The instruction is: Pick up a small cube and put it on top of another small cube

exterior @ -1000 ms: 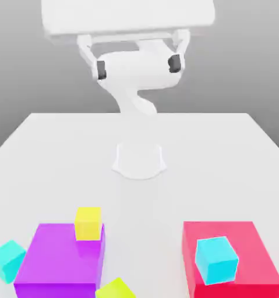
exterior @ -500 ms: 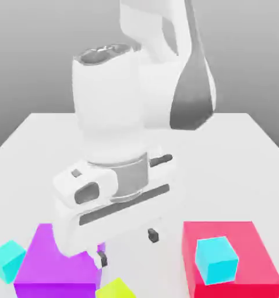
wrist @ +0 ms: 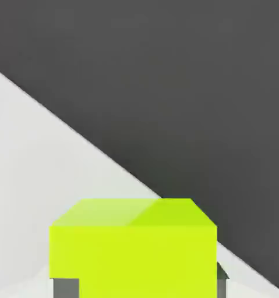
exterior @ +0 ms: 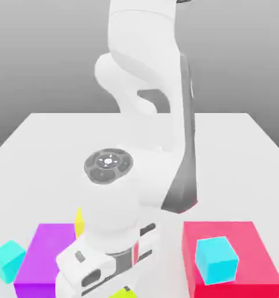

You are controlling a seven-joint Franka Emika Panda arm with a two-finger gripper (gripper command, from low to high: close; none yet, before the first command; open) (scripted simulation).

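The small cube, lime (wrist: 133, 247), sits between my gripper's (wrist: 142, 282) grey fingers (wrist: 66, 287), which are shut on its two sides. In the exterior view, just a lime sliver of the small cube (exterior: 122, 294) peeks out under my lowered hand, at the table's front edge beside the purple block; my gripper (exterior: 119, 290) is down on it. The other small cube, turquoise (exterior: 7, 259), rests on the table at the exterior view's far left, beside the purple block and apart from my hand.
A big purple block (exterior: 45, 262) lies just left of my hand, with a yellow cube (exterior: 78, 221) on it, mostly hidden by the arm. At the exterior view's right, a big red block (exterior: 252, 250) carries a sky-cyan cube (exterior: 217, 260).
The arm has come further down over the lime cube, hiding most of it and the yellow cube. The fingers have gone from open to shut on the lime cube.
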